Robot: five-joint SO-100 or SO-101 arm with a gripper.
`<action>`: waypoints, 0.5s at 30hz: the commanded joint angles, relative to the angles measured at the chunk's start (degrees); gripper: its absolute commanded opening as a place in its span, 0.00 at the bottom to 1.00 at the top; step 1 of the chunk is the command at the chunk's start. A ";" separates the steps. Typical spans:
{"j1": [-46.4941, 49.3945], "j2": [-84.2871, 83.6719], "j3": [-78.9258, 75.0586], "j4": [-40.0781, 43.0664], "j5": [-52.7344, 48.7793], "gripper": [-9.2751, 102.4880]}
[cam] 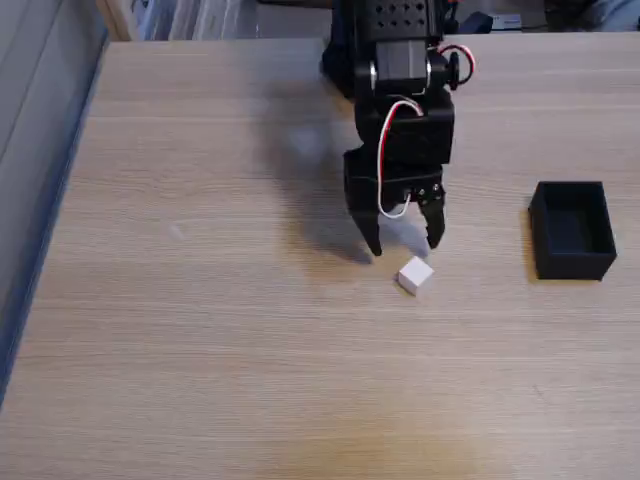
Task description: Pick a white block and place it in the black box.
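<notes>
A small white block [415, 275] lies on the wooden table, a little right of centre. Just above it in the fixed view hangs my black gripper [405, 243], open, its two fingertips pointing down with a clear gap between them and nothing held. The block sits just below and slightly right of the gap, apart from both fingers. Red and white wires loop over the gripper body. The black box [572, 230] stands open-topped near the right edge, empty as far as I can see, well to the right of the gripper.
The wooden table [200, 330] stretches wide to the left and front. Its left edge runs along a blue-grey strip [40, 200]. Clutter lies beyond the far edge at the top.
</notes>
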 commanded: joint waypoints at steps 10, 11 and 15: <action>-2.11 -6.42 -9.67 0.97 0.88 0.35; -2.29 -7.03 -10.37 1.14 1.05 0.35; -2.72 -9.23 -12.83 2.02 1.67 0.35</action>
